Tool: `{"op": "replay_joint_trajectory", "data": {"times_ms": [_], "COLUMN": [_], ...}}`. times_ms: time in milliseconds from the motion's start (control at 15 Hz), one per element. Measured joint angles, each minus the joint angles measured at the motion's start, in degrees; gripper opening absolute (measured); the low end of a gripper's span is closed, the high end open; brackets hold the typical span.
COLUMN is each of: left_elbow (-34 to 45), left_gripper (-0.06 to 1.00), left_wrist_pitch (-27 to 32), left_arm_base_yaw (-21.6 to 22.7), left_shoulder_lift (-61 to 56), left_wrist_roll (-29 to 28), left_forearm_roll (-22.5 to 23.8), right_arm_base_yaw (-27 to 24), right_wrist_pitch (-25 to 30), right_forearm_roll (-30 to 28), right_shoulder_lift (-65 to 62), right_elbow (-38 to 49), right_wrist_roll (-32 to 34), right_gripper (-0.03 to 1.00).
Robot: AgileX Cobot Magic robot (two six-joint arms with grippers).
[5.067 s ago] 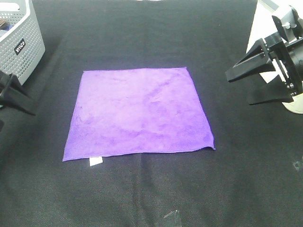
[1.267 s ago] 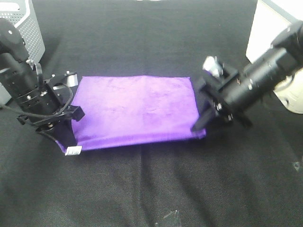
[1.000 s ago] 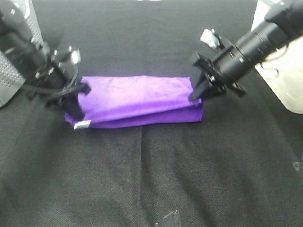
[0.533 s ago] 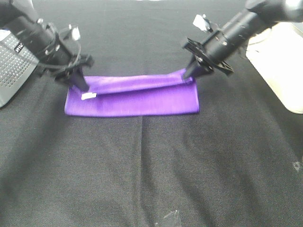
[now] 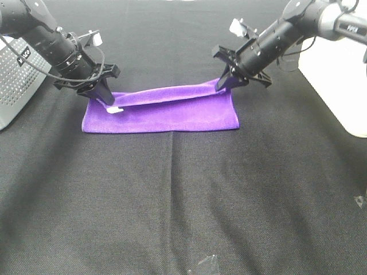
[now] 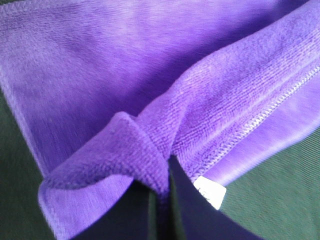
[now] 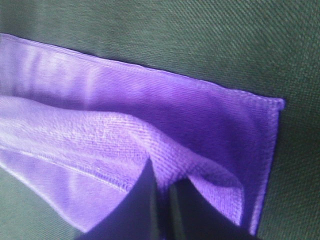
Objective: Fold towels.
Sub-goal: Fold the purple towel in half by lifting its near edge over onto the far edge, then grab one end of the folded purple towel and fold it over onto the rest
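Observation:
The purple towel (image 5: 166, 114) lies on the black table cloth, folded over into a long strip. Its upper layer is still lifted along the far edge. My left gripper (image 5: 106, 98) is shut on the towel's left corner, next to the small white tag (image 5: 115, 110). In the left wrist view the towel (image 6: 125, 75) bunches between the shut gripper (image 6: 161, 200), with the tag (image 6: 210, 192) beside it. My right gripper (image 5: 225, 83) is shut on the towel's right corner. The right wrist view shows the towel (image 7: 165, 115) pinched in the gripper (image 7: 162, 202).
A grey perforated basket (image 5: 12, 80) stands at the far left behind my left arm. A white box-like object (image 5: 338, 74) stands at the right edge. A scrap of clear tape (image 5: 206, 264) lies near the table's front.
Both grippers took hold of the flat towel's near corners and carried them back toward the far edge, folding it in half. In the last half second they moved slightly farther back and lower.

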Motion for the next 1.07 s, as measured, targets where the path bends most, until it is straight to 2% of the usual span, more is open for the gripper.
{"op": "replay_joint_trajectory", "data": {"times_ms": [600, 867, 1067], "left_elbow": [0.00, 0.00, 0.00], "left_gripper": [0.03, 0.24, 0.42], "left_wrist_pitch": [-5.84, -9.22, -10.03], "left_arm_base_yaw": [0.00, 0.00, 0.00], "left_shoulder_lift": [0.57, 1.03, 1.20], "left_wrist_roll": [-0.29, -0.34, -1.03], "left_forearm_roll": [-1.38, -1.55, 0.40], "right_arm_base_yaw": [0.00, 0.00, -0.06], "right_wrist_pitch": [-1.43, -2.06, -2.18], "right_forearm_roll": [-0.63, -2.12, -4.13], "right_shoulder_lift": [0.00, 0.00, 0.00], "right_elbow": [-0.29, -0.29, -0.29], "right_wrist_roll": [0.23, 0.23, 0.23], "right_gripper": [0.01, 0.03, 0.16]}}
